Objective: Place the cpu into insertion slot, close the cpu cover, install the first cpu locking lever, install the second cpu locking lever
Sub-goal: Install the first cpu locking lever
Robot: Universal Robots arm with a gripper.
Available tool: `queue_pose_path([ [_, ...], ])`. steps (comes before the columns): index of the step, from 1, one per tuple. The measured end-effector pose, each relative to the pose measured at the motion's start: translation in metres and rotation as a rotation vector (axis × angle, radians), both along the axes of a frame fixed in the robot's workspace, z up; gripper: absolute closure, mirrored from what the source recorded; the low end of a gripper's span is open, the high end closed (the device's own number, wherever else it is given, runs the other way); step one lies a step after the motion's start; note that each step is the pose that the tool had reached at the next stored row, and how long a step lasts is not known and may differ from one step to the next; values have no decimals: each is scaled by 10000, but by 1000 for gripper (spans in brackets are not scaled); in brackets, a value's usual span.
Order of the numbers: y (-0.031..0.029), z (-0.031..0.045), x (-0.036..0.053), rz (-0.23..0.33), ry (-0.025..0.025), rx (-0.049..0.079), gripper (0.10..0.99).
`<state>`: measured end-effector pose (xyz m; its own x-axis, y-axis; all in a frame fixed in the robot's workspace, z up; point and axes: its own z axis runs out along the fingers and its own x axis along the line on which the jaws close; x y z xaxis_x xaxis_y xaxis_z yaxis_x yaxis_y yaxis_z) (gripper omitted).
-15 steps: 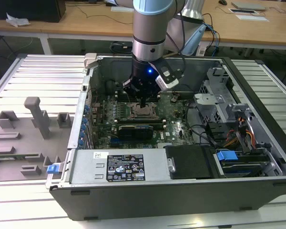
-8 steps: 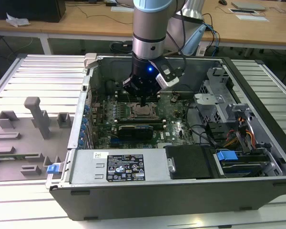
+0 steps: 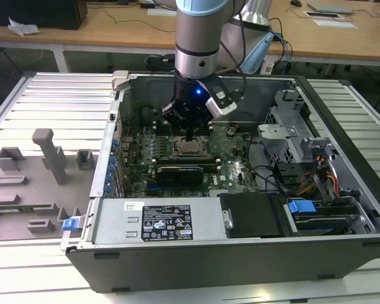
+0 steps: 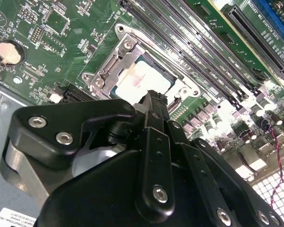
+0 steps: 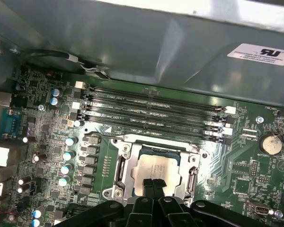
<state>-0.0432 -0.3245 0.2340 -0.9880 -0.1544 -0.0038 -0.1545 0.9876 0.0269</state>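
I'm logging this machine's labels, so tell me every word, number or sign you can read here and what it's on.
Nothing reads clearly enough to quote.
White sticker on the case wall, first wrist view: print too small to read.
Black label on the silver housing, exterior view: too small to read.
White lettering on the motherboard, both wrist views: too small to read.

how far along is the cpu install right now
Done, by the look of it: the cpu sits in the insertion slot, and the cpu cover lies flat around it. In hand: the gripper, fingers together and holding nothing, is at the cover's edge in both wrist views. Left: the two locking levers; whether either is latched cannot be told.
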Motion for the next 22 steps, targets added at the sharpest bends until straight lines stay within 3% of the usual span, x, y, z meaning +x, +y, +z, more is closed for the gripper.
queue_pose_path([
  [7, 0, 0, -85, 0, 0, 0, 980],
  [22, 0, 0, -417, 0, 0, 1, 980],
])
